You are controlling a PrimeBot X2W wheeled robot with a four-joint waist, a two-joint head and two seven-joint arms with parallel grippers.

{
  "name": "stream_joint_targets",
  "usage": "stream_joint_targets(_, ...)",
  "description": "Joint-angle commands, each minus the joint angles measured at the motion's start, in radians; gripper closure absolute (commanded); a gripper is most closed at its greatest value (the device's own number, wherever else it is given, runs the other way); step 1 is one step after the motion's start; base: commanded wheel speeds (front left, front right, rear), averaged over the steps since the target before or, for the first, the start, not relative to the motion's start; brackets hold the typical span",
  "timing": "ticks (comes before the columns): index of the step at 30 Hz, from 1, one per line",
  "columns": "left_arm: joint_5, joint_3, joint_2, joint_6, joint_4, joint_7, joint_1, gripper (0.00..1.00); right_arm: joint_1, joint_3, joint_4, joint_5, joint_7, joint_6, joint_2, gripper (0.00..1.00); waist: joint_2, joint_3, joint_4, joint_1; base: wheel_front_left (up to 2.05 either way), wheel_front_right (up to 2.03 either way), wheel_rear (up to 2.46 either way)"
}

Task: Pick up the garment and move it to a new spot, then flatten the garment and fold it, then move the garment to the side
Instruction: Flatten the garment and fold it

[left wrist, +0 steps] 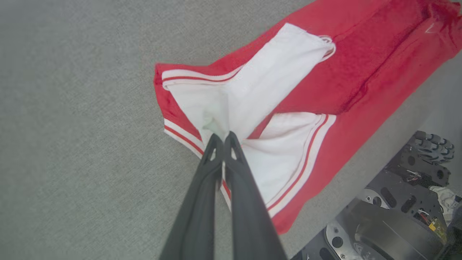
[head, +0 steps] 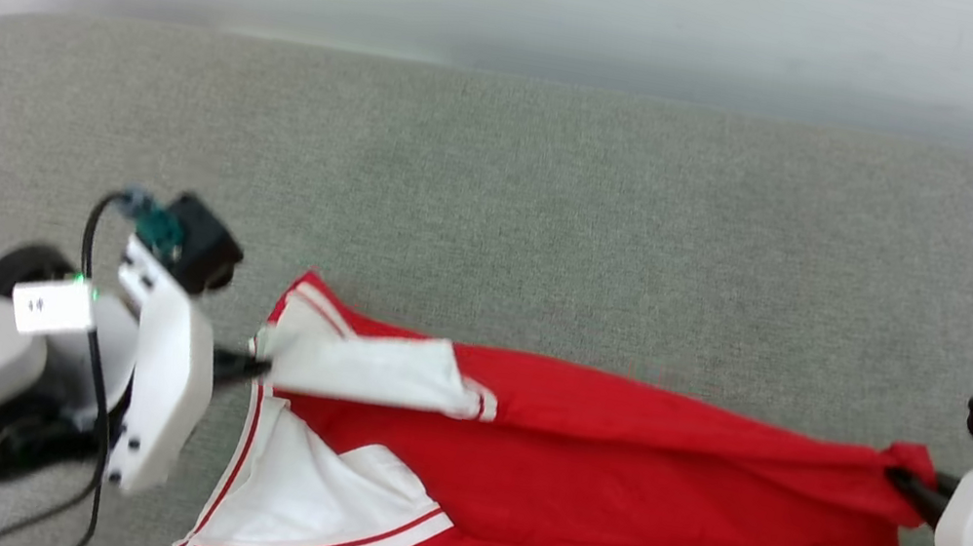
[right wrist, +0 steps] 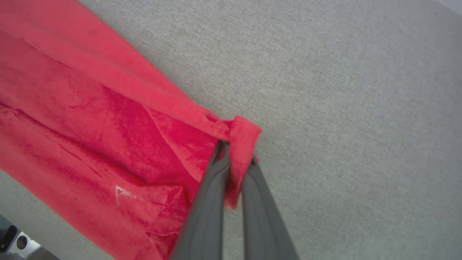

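Left pincer (left wrist: 223,137) pressed together, pinching white sleeve (head: 371,372) cloth at sleeve end of red jersey (head: 608,491). Right pincer (right wrist: 234,155) clamped on red hem corner (right wrist: 245,133), cloth bunched between fingers. Red jersey lies on grey fabric surface (head: 557,206), stretched between both pincers. Long axis runs pincer to pincer, held edge taut, rest spreads from that line toward robot. Each arm nearest own end. Judgement: two-corner grip folding held edge over rest of jersey, toward robot; pincers should travel together at equal spacing, else edge sags or slips.

garment (head: 608,491): soft matt cloth | surface (head: 557,206): grey woven fabric | fingers (left wrist: 202,202): matt dark plastic
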Motion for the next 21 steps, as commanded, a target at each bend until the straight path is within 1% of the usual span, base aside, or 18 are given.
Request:
stream_joint_targets(1,-0.01,-0.007,0.008,0.01,-0.01,-0.009,0.046,1.0,0.035,-0.008,-0.005,0.003,-0.014,-0.001,-0.004,1.0,0.0,-0.02,0.0,0.0002,0.0,0.0,0.0)
stream_joint_targets(7,-0.025,-0.014,0.02,0.04,-0.032,-0.033,0.192,1.0,0.15,-0.035,-0.013,0.017,-0.057,-0.001,0.012,1.0,0.0,-0.048,0.004,0.0002,0.0,0.0,0.0)
stream_joint_targets(10,-0.031,-0.016,0.007,0.042,-0.025,-0.043,0.253,1.0,0.203,-0.05,-0.019,0.019,-0.071,-0.001,0.019,1.0,0.0,-0.048,0.006,0.0002,0.0,0.0,0.0)
stream_joint_targets(15,-0.034,-0.016,-0.021,0.034,0.026,-0.055,0.32,1.0,0.262,-0.062,-0.011,0.005,-0.067,-0.001,0.039,1.0,0.0,-0.034,0.006,0.0002,0.0,0.0,0.0)
stream_joint_targets(20,-0.041,-0.01,-0.054,0.021,0.092,-0.088,0.342,1.0,0.275,-0.058,0.004,-0.003,-0.063,-0.001,0.07,1.0,0.0,-0.019,0.005,0.0002,0.0,0.0,0.0)
stream_joint_targets(21,-0.037,-0.005,-0.059,0.023,0.101,-0.102,0.342,0.62,0.274,-0.059,0.008,-0.003,-0.064,-0.001,0.074,0.67,0.0,-0.019,0.004,0.0002,0.0,0.0,0.0)
